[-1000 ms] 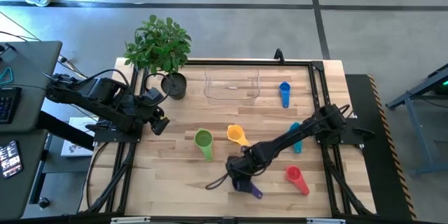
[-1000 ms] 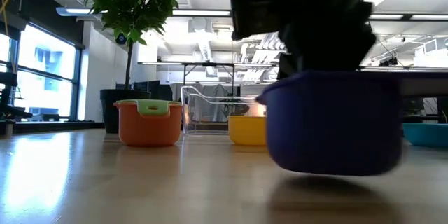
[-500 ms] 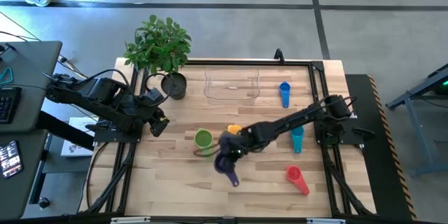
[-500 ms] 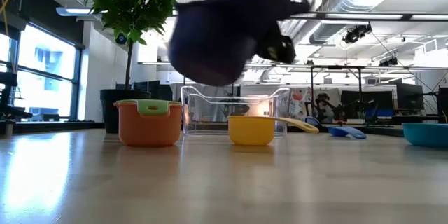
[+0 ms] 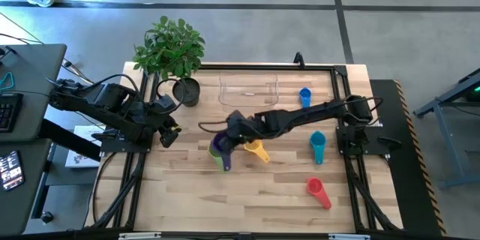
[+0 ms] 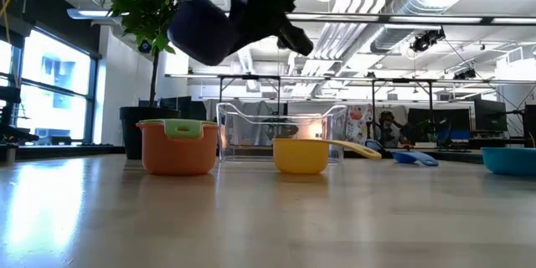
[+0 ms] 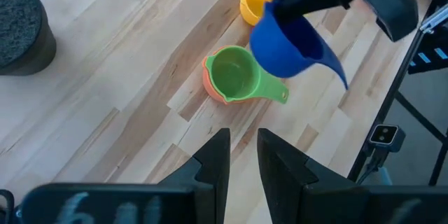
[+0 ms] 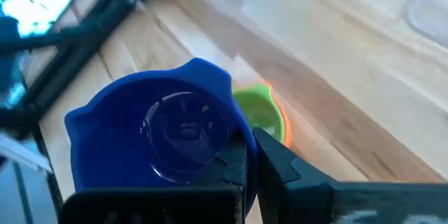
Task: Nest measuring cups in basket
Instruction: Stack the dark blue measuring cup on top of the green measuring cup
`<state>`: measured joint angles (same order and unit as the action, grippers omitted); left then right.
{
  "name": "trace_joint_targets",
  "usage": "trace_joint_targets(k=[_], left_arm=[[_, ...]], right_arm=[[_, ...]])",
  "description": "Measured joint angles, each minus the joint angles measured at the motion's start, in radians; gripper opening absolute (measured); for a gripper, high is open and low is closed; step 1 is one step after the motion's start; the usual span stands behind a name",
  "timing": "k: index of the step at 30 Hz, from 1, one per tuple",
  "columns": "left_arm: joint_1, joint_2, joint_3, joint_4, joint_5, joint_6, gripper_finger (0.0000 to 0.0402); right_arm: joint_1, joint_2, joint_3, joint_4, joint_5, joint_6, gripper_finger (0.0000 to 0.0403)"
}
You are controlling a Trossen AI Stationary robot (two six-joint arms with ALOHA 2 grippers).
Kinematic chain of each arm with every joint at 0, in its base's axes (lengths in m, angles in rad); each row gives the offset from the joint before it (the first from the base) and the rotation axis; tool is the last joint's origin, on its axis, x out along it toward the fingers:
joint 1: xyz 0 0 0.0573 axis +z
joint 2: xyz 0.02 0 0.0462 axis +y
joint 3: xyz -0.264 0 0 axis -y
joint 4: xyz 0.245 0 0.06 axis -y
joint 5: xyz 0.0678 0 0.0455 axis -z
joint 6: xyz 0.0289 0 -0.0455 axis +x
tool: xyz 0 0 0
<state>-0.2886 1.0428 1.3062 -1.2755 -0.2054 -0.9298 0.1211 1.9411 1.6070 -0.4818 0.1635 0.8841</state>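
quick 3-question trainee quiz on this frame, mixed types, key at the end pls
1. True or false: the right gripper is shut on the purple cup.
2. The green cup sits: A) in the orange cup B) in the basket C) alone on the table.
3. How many cups lie in the basket?

Key: 1 true; 2 A; 3 none.

No text, label, brand, number or sign can be read anywhere in these views, neither on the coloured plastic measuring cups, nor the tabletop, nor in the room behind.
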Motion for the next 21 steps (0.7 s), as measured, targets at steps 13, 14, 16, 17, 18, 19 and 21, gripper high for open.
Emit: trace_joint_targets(k=[13, 14, 16, 17, 18, 19, 21], left_arm=[[0.000, 0.000, 0.000, 0.000, 0.000, -0.010, 0.0062], [0.000, 0.000, 0.000, 0.001, 0.000, -0.010, 0.0062], [0.000, 0.000, 0.000, 0.001, 0.000, -0.010, 0.0062], [0.000, 0.000, 0.000, 0.000, 0.000, -0.009, 0.0062], [0.000, 0.000, 0.000, 0.001, 0.000, -0.005, 0.0062], [0.000, 0.000, 0.000, 0.001, 0.000, 0.000, 0.0062], [0.000, 0.000, 0.000, 0.000, 0.000, 0.009, 0.0062]], right_arm=[[-0.051, 0.014, 0.002, 0.129, 0.020, 0.012, 0.0001], [-0.052, 0.022, 0.002, 0.144, 0.020, 0.008, 0.0001], [-0.056, 0.029, 0.002, 0.143, 0.008, 0.008, 0.0001], [-0.056, 0.031, 0.002, 0.146, 0.008, 0.009, 0.0001], [-0.056, 0.034, 0.003, 0.159, 0.008, 0.015, 0.0000], [-0.056, 0.035, 0.008, 0.154, 0.009, 0.015, 0.0000], [-0.056, 0.040, 0.031, 0.115, 0.010, 0.010, 0.0000]])
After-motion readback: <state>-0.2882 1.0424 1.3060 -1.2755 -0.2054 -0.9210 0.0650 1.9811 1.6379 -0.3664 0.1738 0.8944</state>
